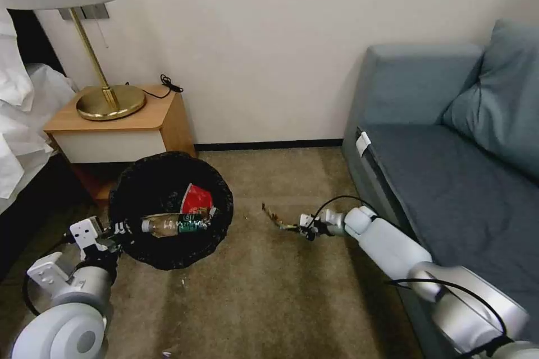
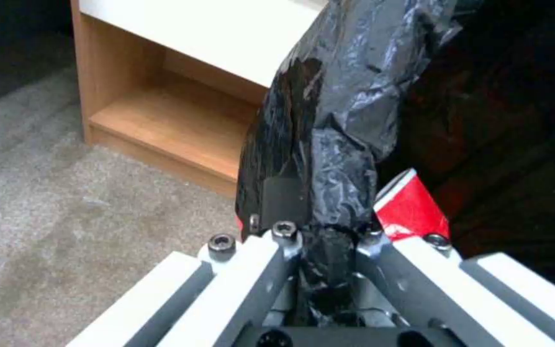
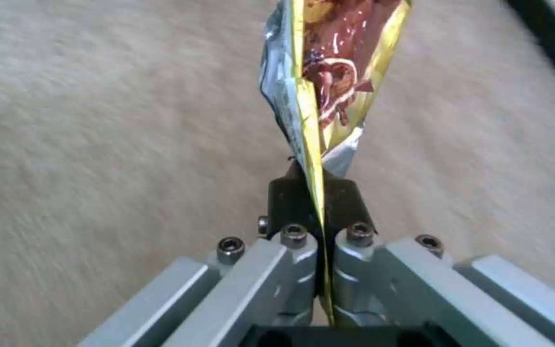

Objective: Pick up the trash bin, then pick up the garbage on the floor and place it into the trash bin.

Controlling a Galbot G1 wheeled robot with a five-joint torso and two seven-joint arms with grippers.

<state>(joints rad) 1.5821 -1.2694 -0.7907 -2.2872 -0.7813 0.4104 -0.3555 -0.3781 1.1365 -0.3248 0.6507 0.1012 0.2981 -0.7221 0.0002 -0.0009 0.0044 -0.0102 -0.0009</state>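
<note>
The left end effector (image 1: 115,230) was clamped on the rim of the trash bin (image 1: 171,210), pinching the black bag (image 2: 329,144) folded over that rim, and held the bin above the carpet (image 1: 252,291) in front of the nightstand (image 1: 120,123). Inside the bin lay a plastic bottle (image 1: 177,224) and a red-and-white paper cup (image 1: 196,199).

The right end effector (image 3: 321,202) was closed narrow on one edge of the flat dark-and-gold wrapper (image 3: 329,82), carrying it off the carpet between the bin and the sofa (image 1: 449,168), well apart from the bin's opening.

The wrapper looked very light, thin and limp; its glossy foil would probably be slippery, so an edge pinch seemed right but easy to lose. The bin appeared light and stiff, though the bag film under the pads could slide.
</note>
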